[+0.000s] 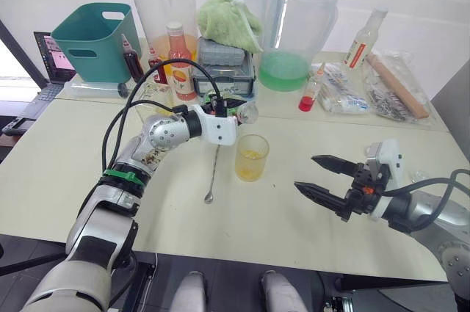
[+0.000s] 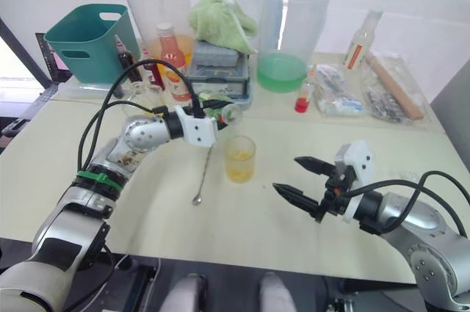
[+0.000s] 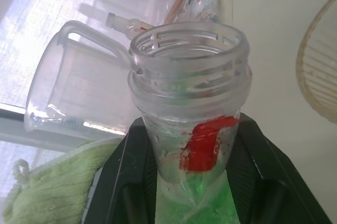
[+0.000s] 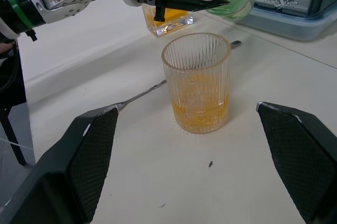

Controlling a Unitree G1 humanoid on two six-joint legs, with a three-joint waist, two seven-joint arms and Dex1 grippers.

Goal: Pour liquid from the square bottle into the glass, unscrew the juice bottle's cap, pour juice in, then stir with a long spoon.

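Holding the juice bottle (image 1: 236,110) tipped on its side, the left gripper (image 1: 224,108) is clamped on the bottle body w/ the open mouth aimed toward the glass (image 1: 251,156), just behind and above its rim. Cap is off; its whereabouts not confirmed. Glass sits mid-table w/ yellow liquid low in the bottom, so first pour judged done. No juice stream visible; juice pour judged starting or imminent. Stir not yet done: long spoon (image 1: 213,169) lies flat on table (image 1: 73,165), just left of glass. Right gripper (image 1: 321,178) hovers right of glass, jaws wide apart, empty.

View diffs: right wrist view picks up the square bottle (image 4: 167,22) upright behind the glass, plus the glass's ribbed wall. Left wrist view gives the bottle's threaded neck, uncapped, w/ red mark and green label.
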